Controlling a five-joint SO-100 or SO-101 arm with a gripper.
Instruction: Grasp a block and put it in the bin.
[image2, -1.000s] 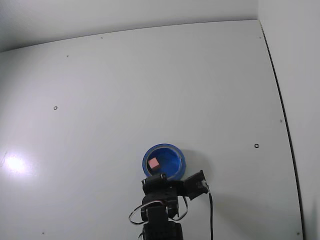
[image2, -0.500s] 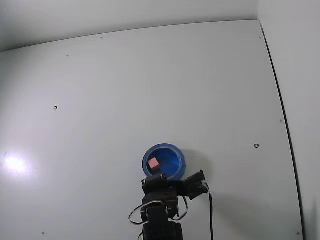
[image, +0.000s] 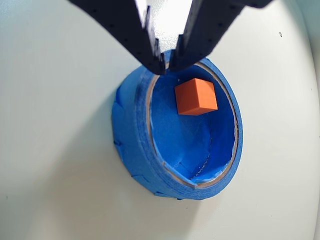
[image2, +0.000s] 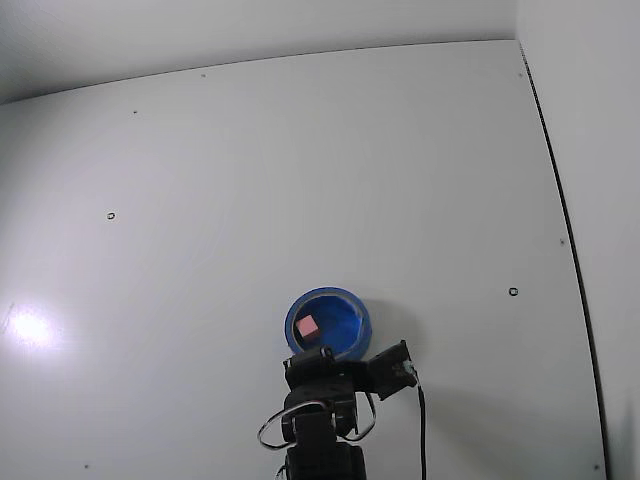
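Observation:
The block (image: 196, 97) is a small orange-red cube lying inside the bin (image: 132, 130), a round blue container, near its upper side in the wrist view. My gripper (image: 167, 64) hangs just over the bin's rim, above the block and apart from it. Its fingertips are almost touching and hold nothing. In the fixed view the block (image2: 308, 327) looks pink and sits in the left half of the bin (image2: 357, 312). There the gripper (image2: 320, 354) is at the bin's near edge.
The bin stands on a plain white table (image2: 300, 180) with a few small dark screw holes. A black cable (image2: 420, 420) runs from the arm to the bottom edge. The table's right edge (image2: 560, 200) meets a white wall.

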